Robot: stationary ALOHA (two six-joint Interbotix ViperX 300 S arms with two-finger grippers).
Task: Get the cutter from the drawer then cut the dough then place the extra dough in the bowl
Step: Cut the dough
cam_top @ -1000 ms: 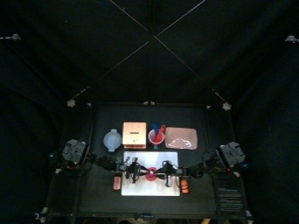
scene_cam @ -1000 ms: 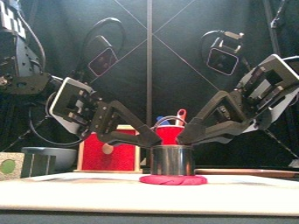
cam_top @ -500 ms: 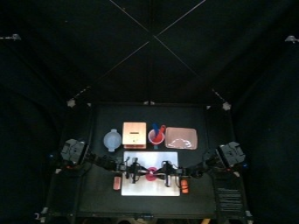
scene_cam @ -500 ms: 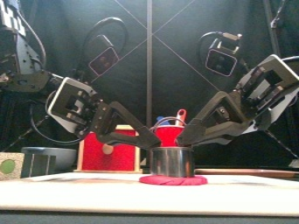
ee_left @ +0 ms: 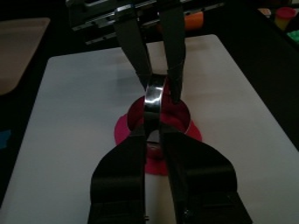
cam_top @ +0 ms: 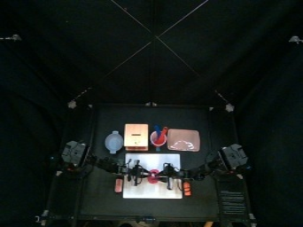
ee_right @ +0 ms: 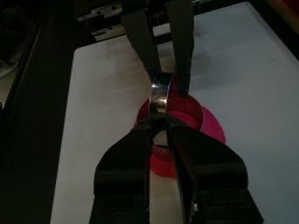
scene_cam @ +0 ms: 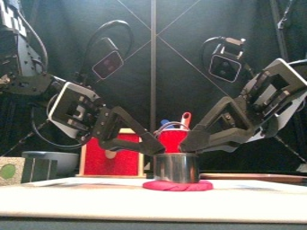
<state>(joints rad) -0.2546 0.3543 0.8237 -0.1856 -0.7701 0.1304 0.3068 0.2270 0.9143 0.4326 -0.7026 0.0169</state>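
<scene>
1. cutter (scene_cam: pixel 177 166) stands upright on the dough (scene_cam: pixel 178 185), mid white board (cam_top: pixel 151 191), directly between the two claws; open end down
2. left gripper (ee_left: pixel 156 131) narrow, jaws pinched on the left end of the cutter's strap handle; right gripper (ee_right: pixel 165 118) narrow too, on the opposite end; contact is partly hidden, so a firm pinch is likely, not certain
3. key relation: cutter sits just below both claws, its axis vertical, both arms equally near; next move is probably a straight press down or a lift
4. dough edge pokes out round the cutter base; bowl (cam_top: pixel 113 140) well apart, back left
</scene>
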